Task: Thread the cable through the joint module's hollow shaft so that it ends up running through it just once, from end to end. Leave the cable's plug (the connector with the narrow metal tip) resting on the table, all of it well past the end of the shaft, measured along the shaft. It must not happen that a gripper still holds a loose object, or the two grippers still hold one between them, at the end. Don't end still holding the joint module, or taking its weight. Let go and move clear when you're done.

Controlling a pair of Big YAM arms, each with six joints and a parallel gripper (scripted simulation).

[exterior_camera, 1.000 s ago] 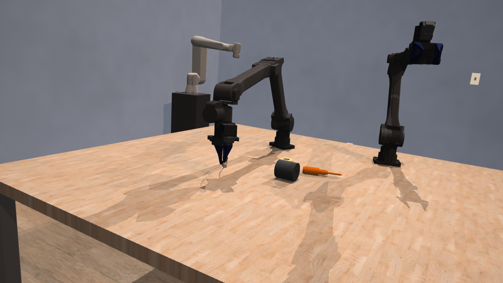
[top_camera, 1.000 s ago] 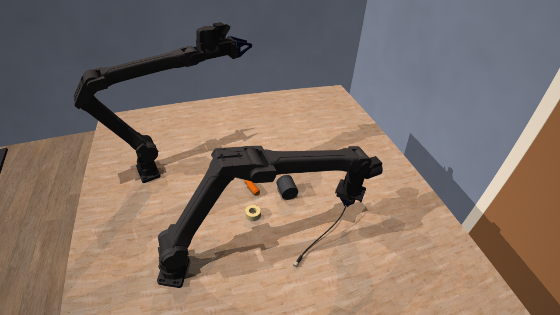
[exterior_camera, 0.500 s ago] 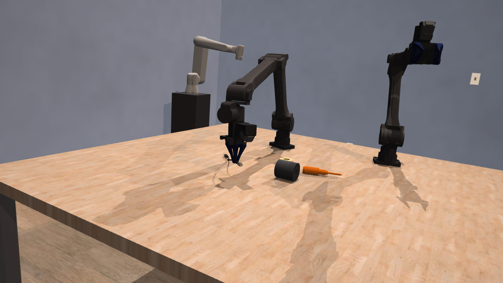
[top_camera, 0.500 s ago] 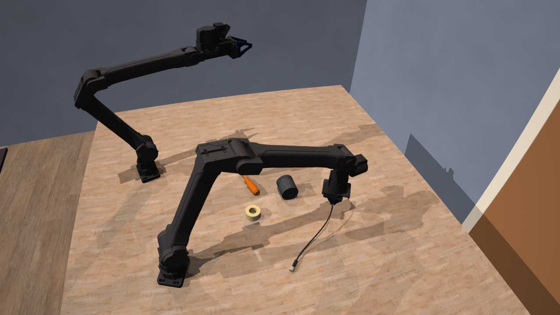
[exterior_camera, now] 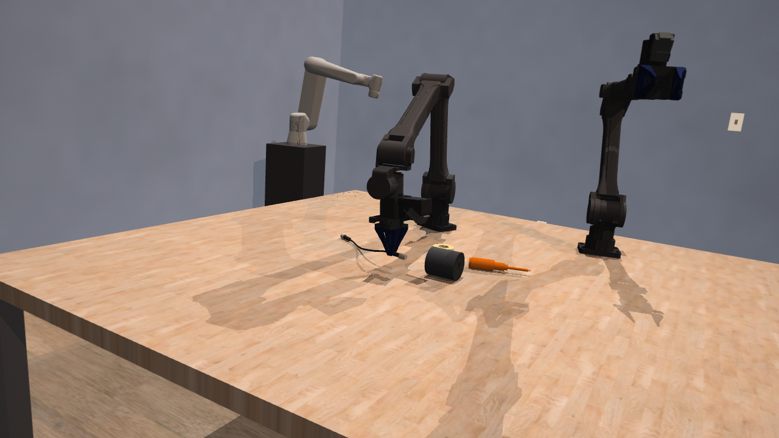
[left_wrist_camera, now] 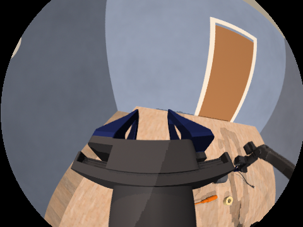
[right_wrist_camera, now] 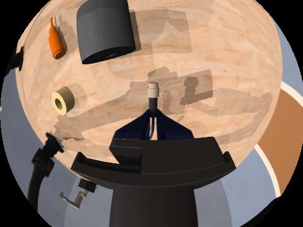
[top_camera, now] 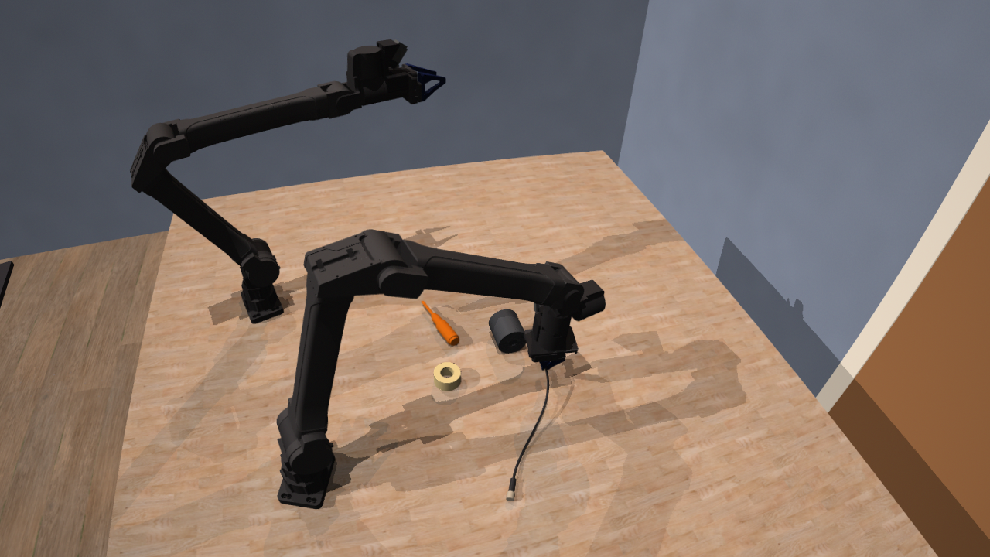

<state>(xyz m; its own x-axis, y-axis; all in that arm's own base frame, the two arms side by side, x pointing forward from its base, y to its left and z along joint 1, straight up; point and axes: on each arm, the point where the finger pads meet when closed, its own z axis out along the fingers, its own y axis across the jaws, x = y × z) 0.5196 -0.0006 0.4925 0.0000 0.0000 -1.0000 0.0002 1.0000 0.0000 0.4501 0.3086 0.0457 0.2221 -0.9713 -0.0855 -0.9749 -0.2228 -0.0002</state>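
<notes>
Two black arms stand on one wooden table (top_camera: 484, 193) (exterior_camera: 272, 326) (left_wrist_camera: 85, 202) (right_wrist_camera: 237, 47), with one cable (top_camera: 534, 429) (exterior_camera: 366, 249) (left_wrist_camera: 246, 180) (right_wrist_camera: 152, 129), one joint module (top_camera: 506, 331) (exterior_camera: 443, 263) (left_wrist_camera: 221, 180) (right_wrist_camera: 105, 31), one orange screwdriver (top_camera: 445, 330) (exterior_camera: 487, 264) (left_wrist_camera: 209, 199) (right_wrist_camera: 56, 42) and one yellow ring (top_camera: 447, 384) (exterior_camera: 436, 246) (left_wrist_camera: 226, 202) (right_wrist_camera: 69, 98). One pale arm (exterior_camera: 313, 92) occupies one dark plinth (exterior_camera: 294, 174) beyond. The cable is thin and black, with two ends, each bearing a dark sleeve and cream tip; which one is the plug cannot be told. The module is a dark grey cylinder lying on its side; in the top view its bored end face points toward 5 o'clock.

In the top view, taking the module as centre, the screwdriver lies at 9 o'clock and the ring at 8. The right gripper (top_camera: 547, 367) (exterior_camera: 390, 254) (left_wrist_camera: 233, 171) (right_wrist_camera: 153, 112), at 4 o'clock, is closed on the cable just behind one tip. That end is apart from the module, outside the shaft; the cable curves from the fingers toward between 6 and 7 o'clock. The left gripper (top_camera: 442, 80) (exterior_camera: 662, 83) (left_wrist_camera: 153, 112), raised between 11 and 12, has parted fingers with nothing between them.

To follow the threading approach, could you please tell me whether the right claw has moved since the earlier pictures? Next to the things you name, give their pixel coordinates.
Yes. In the top view, the right claw (top_camera: 548, 364) (exterior_camera: 390, 253) (left_wrist_camera: 233, 171) (right_wrist_camera: 153, 112) has moved picture-left, closer to the unmoved joint module (top_camera: 506, 329) (exterior_camera: 442, 263) (left_wrist_camera: 221, 180) (right_wrist_camera: 105, 31).
</notes>
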